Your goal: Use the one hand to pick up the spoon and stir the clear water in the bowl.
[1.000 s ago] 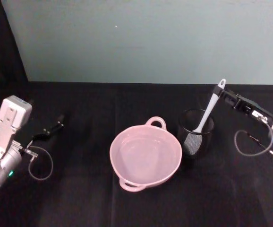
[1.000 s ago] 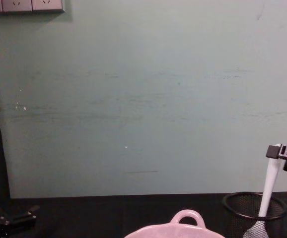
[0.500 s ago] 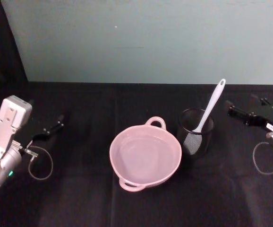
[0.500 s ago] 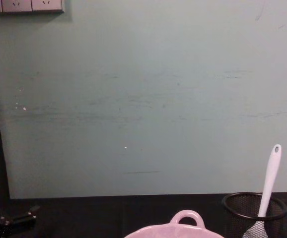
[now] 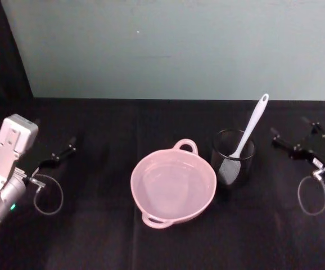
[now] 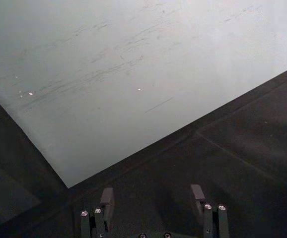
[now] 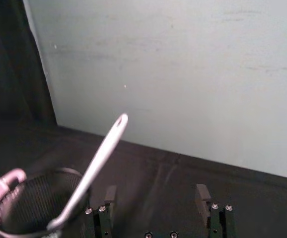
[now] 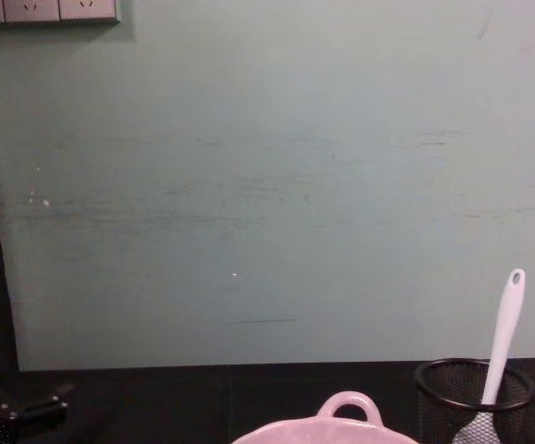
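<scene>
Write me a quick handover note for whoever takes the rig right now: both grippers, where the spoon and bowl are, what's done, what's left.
Right gripper: open, empty, low over the table right of the mesh cup.
Left gripper: open, parked at the far left.
Spoon: standing tilted in the mesh cup, handle up, released.
Bowl: centre of the table, left of the cup, water in it.
Done: water stirred, spoon put back in the cup.
Left: just bring the right arm to rest.

Plain pale teal wall (image 8: 267, 185) behind, a bit scuffed, with what looks like white power sockets (image 8: 45, 10) top left. Table (image 5: 95, 236) is covered in black cloth; dark drape at left.
</scene>
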`<state>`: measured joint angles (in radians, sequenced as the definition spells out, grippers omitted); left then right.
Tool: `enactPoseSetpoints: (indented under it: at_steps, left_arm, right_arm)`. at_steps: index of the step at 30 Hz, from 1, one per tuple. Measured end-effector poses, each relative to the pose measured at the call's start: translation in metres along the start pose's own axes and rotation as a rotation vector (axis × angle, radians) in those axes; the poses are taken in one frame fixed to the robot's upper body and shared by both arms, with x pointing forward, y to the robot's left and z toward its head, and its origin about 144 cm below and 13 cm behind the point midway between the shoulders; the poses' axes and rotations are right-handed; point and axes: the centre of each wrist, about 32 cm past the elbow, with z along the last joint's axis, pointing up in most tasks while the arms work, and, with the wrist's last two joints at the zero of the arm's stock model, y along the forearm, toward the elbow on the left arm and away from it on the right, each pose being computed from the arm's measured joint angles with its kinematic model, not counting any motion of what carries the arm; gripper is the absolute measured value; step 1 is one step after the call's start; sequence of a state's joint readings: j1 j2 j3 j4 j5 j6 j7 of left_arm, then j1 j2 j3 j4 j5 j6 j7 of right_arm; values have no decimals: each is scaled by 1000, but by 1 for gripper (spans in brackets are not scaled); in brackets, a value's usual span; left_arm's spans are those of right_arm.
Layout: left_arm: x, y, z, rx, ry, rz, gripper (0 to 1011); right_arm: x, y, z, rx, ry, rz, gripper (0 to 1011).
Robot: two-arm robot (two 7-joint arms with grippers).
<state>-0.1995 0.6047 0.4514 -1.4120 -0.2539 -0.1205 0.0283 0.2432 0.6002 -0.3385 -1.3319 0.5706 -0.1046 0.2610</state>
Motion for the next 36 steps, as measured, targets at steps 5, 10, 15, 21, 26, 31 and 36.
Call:
enactPoseSetpoints:
  at_steps: [5, 10, 15, 21, 26, 31, 36]
  left_arm:
    - [0, 0, 0, 0, 0, 0, 1005]
    - [0, 0, 0, 0, 0, 0, 1005]
    - [0, 0, 0, 0, 0, 0, 1005]
    - [0, 0, 0, 0, 0, 0, 1005]
    - [0, 0, 0, 0, 0, 0, 1005]
    - [0, 0, 0, 0, 0, 0, 1005]
    - [0, 0, 0, 0, 0, 0, 1005]
  right_arm:
    - [-3, 3, -12, -25, -42, 3, 1002]
    - [-8, 5, -18, -50, -79, -10, 1003]
    - [-12, 6, -18, -58, -112, -36, 1002]
    - [-16, 6, -15, -72, -133, -65, 1002]
    - [-15, 6, -16, -71, -130, -62, 1003]
    - [-15, 6, -16, -69, -126, -59, 1002]
    - [-14, 6, -16, -67, -124, -55, 1002]
